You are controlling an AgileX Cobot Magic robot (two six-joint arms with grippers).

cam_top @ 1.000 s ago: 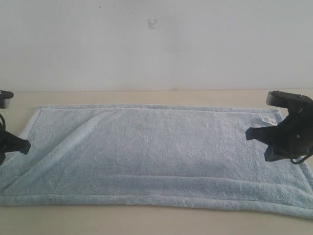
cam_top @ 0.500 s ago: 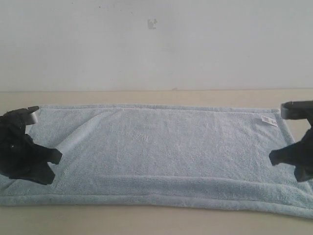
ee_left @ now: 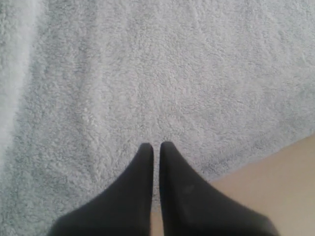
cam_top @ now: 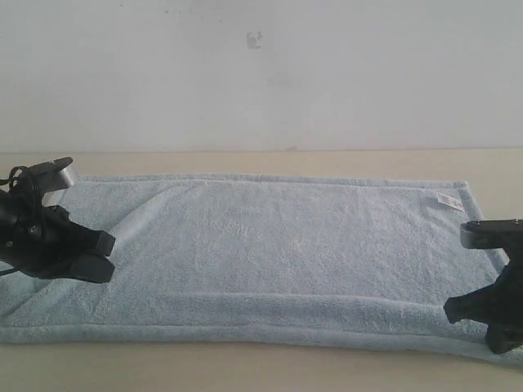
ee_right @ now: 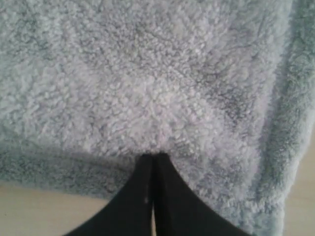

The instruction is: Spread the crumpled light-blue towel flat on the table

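The pale-blue towel point(cam_top: 278, 253) lies spread out lengthwise on the beige table point(cam_top: 245, 159). A diagonal ridge runs near its left end and a long low fold runs parallel to its front hem. A small white label point(cam_top: 449, 200) sits at the far right corner. My left gripper point(cam_top: 105, 255) is low over the towel's left end, shut with nothing between its fingers. The left wrist view shows the left gripper point(ee_left: 156, 146) above the terry cloth point(ee_left: 147, 73), near the hem. My right gripper point(cam_top: 451, 310) is at the near right corner. In the right wrist view the right gripper point(ee_right: 152, 156) is shut, its tips touching the pile point(ee_right: 147, 88).
A white wall point(cam_top: 261, 73) with a small mark point(cam_top: 255, 38) rises behind the table. A strip of bare tabletop point(cam_top: 163, 367) runs along the front, beyond the towel's hem. Bare table point(ee_left: 275, 182) also shows beside the left gripper.
My left gripper has come in from the left edge over the towel's left end. My right gripper has moved from the far right part toward the near right corner. The diagonal ridge looks shorter.
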